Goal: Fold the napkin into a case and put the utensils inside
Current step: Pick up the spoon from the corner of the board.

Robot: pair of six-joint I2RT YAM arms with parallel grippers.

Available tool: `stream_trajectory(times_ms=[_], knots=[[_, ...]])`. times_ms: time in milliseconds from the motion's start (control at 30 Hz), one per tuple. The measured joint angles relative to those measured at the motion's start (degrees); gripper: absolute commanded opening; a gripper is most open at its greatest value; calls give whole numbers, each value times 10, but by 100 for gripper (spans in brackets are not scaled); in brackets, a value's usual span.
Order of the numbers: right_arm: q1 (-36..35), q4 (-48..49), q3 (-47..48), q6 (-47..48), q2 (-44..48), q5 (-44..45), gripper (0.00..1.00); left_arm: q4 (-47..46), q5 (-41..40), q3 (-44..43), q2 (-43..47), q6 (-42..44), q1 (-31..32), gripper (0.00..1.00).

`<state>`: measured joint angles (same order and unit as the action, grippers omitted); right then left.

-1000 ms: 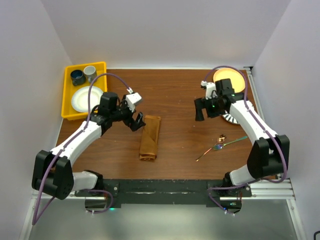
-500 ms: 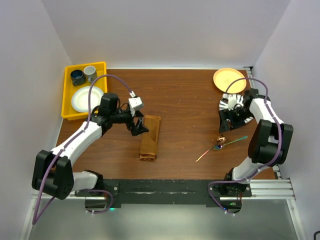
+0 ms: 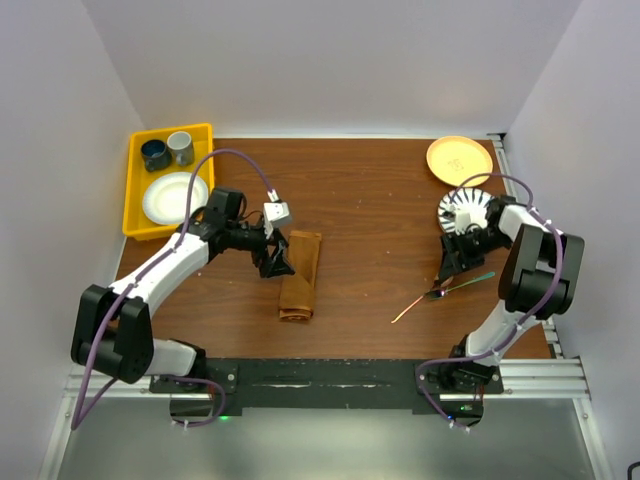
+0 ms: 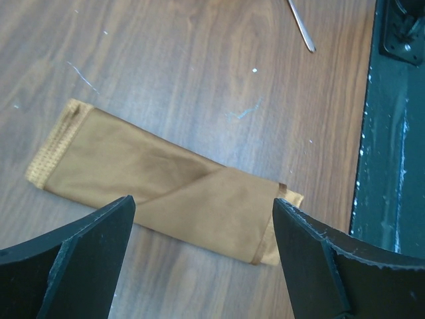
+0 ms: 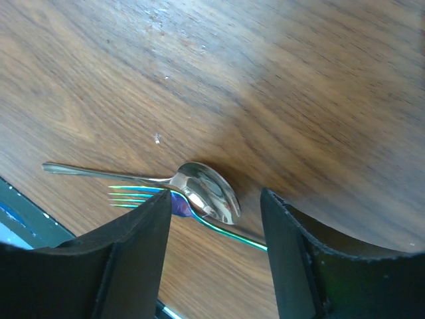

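Two hands are working on separate jobs. The left hand [image 3: 277,258] is hanging over the case [image 4: 159,179] with its fingers spread wide, one by the lower long edge of the cloth and one by its right end in the wrist view. They are not touching it. The case is lying flat on the tabletop [image 3: 370,200], left of centre, already folded narrow, with a diagonal flap showing. That hand is probably lining up to pin or open the pocket for loading.

The right hand [image 3: 450,262] is sitting low over the utensils [image 3: 445,290], well apart from the case. Its fingers are partly apart and gripping nothing, with the spoon [image 5: 199,186] bowl lying in the gap. The spoon is crossing over the fork [image 5: 129,194], so a pinch there is risking a slip or a double pick.
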<state>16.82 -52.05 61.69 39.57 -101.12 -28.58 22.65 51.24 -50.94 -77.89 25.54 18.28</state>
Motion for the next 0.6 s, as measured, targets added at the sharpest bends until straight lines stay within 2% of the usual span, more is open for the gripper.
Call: stream_trajectory(times_ms=[300, 500, 600], knots=[[70, -2, -2, 30, -28, -88, 48, 19, 2, 0, 0, 10, 0, 89], [90, -15, -2, 45, -44, -121, 47, 23, 1, -5, 0, 11, 0, 89], [90, -22, -2, 58, -45, -121, 38, 24, -1, -7, 0, 13, 0, 89]])
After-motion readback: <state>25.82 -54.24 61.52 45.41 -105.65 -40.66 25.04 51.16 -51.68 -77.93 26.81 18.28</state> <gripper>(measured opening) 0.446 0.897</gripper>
